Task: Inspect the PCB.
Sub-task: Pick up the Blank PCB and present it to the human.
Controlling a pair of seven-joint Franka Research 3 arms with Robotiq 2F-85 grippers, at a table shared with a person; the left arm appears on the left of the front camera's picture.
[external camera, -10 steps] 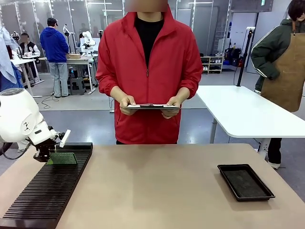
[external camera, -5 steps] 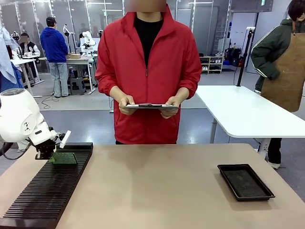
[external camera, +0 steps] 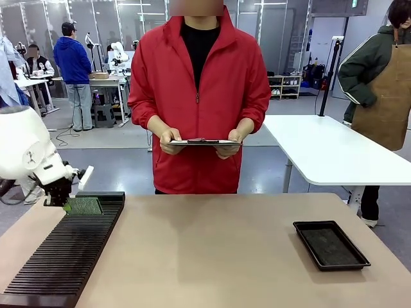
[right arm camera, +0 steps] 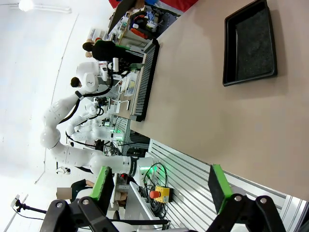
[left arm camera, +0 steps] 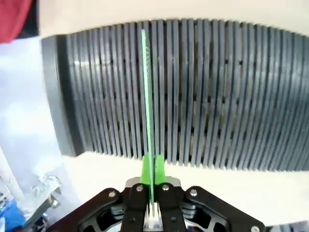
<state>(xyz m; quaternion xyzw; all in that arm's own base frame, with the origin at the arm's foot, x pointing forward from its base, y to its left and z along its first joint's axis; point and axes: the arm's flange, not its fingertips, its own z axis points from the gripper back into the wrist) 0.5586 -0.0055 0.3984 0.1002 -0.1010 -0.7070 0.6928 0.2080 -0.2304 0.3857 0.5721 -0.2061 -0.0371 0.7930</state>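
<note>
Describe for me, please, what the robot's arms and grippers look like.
The left arm is a glossy white, rounded shell with a small dark marking; a black cable hangs under it. The left gripper is black, built of linked bars with silver bolts and green pads. The right gripper matches: black linkages and green-padded fingers.

PCB (external camera: pixel 83 206) matt green — rack (external camera: pixel 64 256) ribbed black plastic.
</note>
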